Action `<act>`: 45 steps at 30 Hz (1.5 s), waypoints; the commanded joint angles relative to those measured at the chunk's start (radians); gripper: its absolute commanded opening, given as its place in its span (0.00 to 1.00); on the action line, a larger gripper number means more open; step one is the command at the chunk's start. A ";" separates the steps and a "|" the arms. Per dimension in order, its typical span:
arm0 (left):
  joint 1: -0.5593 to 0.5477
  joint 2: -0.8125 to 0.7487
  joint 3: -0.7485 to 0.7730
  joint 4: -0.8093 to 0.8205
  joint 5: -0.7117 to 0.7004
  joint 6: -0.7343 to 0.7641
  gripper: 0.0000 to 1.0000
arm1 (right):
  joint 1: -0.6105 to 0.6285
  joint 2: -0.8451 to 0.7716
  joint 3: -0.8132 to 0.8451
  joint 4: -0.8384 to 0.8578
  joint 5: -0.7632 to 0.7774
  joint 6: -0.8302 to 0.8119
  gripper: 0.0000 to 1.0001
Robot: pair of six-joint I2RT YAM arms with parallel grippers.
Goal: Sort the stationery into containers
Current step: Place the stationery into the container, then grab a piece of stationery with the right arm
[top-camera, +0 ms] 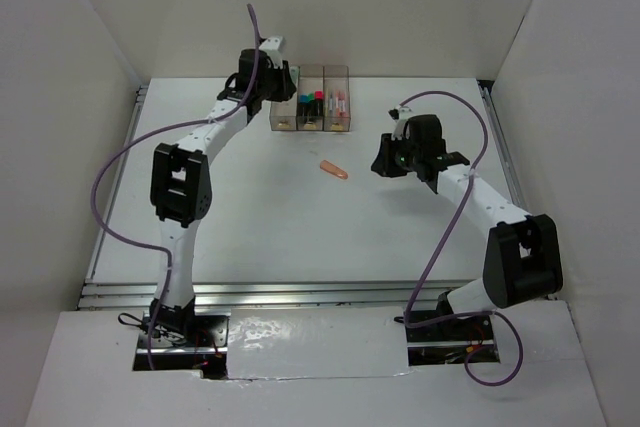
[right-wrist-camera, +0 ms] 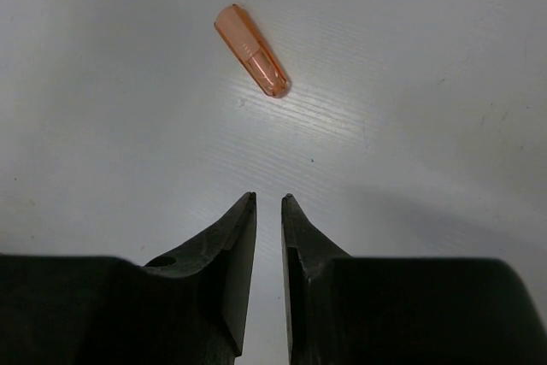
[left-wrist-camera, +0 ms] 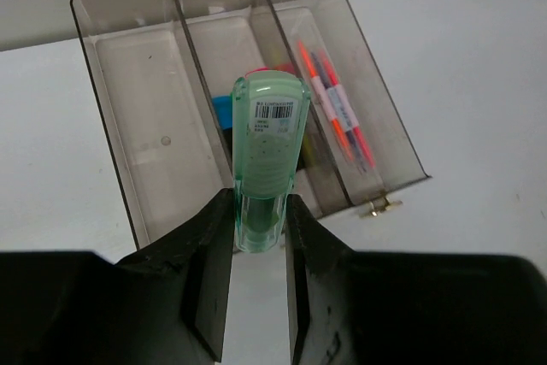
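My left gripper (left-wrist-camera: 261, 203) is shut on a pale green pen (left-wrist-camera: 269, 138) and holds it upright above the three joined translucent bins (left-wrist-camera: 111, 6). The pen hangs over the left bin's back part. In the top view this gripper (top-camera: 265, 75) is at the bins (top-camera: 311, 72). The left bin (left-wrist-camera: 128, 126) looks empty. The middle bin holds a blue-tipped piece (left-wrist-camera: 222, 111). The right bin holds orange and pink pens (left-wrist-camera: 335, 113). A short orange-salmon piece (right-wrist-camera: 252, 50) lies on the table (top-camera: 335, 169). My right gripper (right-wrist-camera: 268, 198) hovers short of it, its jaws almost together, holding nothing.
White walls enclose the table on the left, back and right. The bins stand at the back centre. My right arm (top-camera: 470, 192) reaches in from the right. A purple cable (top-camera: 120, 162) loops off the left arm.
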 commanded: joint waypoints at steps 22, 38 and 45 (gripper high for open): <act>0.009 0.202 0.180 0.183 -0.167 0.007 0.70 | 0.138 0.276 0.357 -0.229 0.066 -0.044 0.45; 0.088 -0.306 -0.155 0.004 0.057 0.046 0.75 | 0.271 0.625 0.785 -0.445 0.239 -0.179 0.39; 0.103 -0.458 -0.307 -0.183 0.239 0.149 0.85 | 0.290 0.737 0.894 -0.542 0.273 -0.221 0.52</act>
